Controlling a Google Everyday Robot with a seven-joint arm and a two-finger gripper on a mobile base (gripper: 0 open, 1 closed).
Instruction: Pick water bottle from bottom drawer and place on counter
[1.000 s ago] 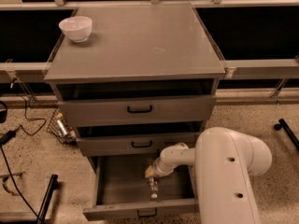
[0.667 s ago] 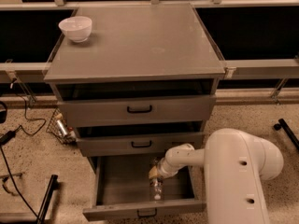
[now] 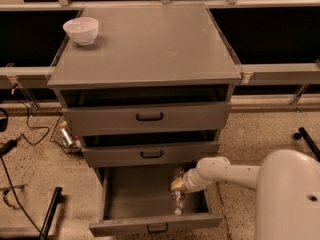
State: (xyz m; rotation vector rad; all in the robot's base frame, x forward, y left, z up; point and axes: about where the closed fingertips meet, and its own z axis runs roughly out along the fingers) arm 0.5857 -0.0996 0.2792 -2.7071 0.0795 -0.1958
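- One bottle (image 3: 176, 202) hangs in the gripper at the open bottom drawer (image 3: 135, 194).
- The gripper (image 3: 178, 185) grasps it.
- A bowl (image 3: 81, 30) rests on the counter (image 3: 150, 44).

One counter (image 3: 150, 49) carries one white bowl (image 3: 81, 30) at its far left corner. Below are three drawers: one top drawer (image 3: 110, 119), one middle drawer (image 3: 115, 156), and one bottom drawer (image 3: 135, 194), each with one black handle (image 3: 150, 116), three handles in all. One water bottle (image 3: 177, 201) hangs in the gripper at the bottom drawer, right of middle. One arm (image 3: 225, 171) ends in one gripper (image 3: 177, 185), at that bottle. One wire basket (image 3: 65, 134) stands at left; it holds perhaps two items.
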